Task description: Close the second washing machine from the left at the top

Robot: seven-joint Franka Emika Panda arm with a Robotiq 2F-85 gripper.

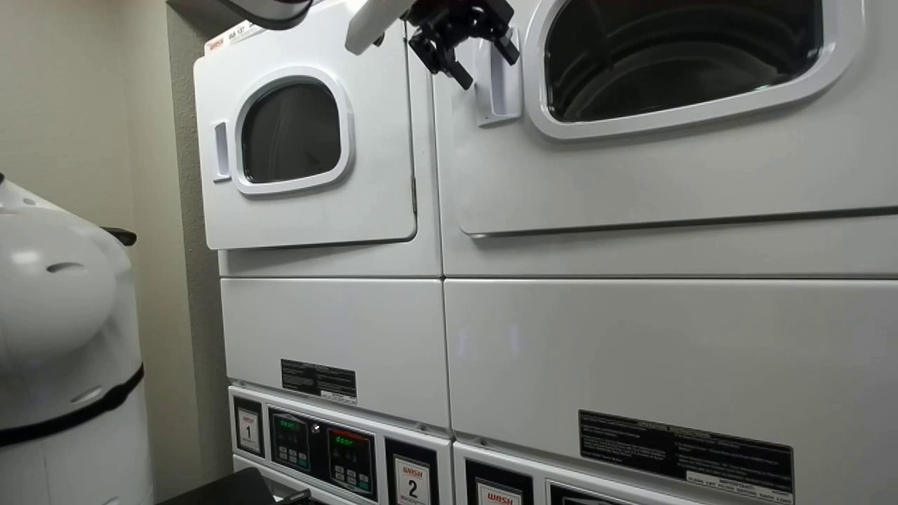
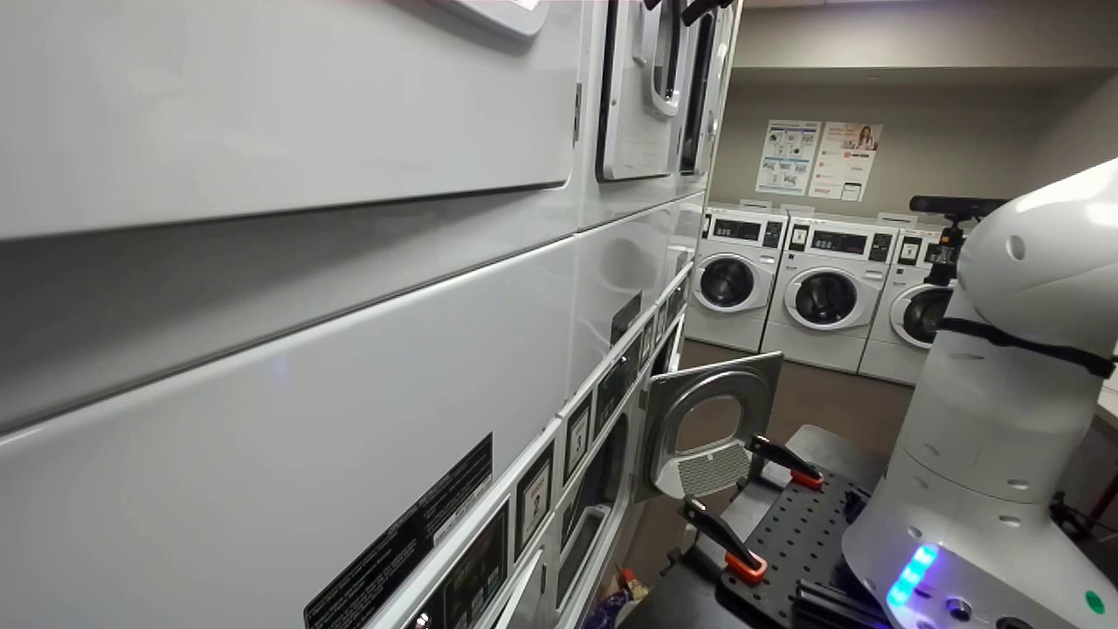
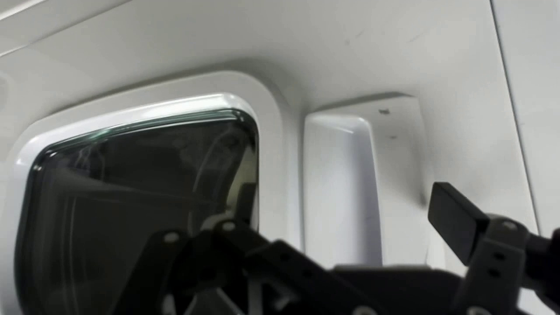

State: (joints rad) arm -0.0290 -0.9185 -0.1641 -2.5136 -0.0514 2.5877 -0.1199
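Apparently, the grey, rounded-window second door (image 1: 673,158) stands ajar past the edge of the flat grey counter (image 2: 843,449), closing pending; the black jointed hand (image 1: 485,64) is spread.

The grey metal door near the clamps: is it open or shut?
Open: in an exterior view, the door juts out from the machine row.

Two posters (image 2: 788,157) — two clamps (image 2: 721,532) — three far washers (image 2: 825,297).
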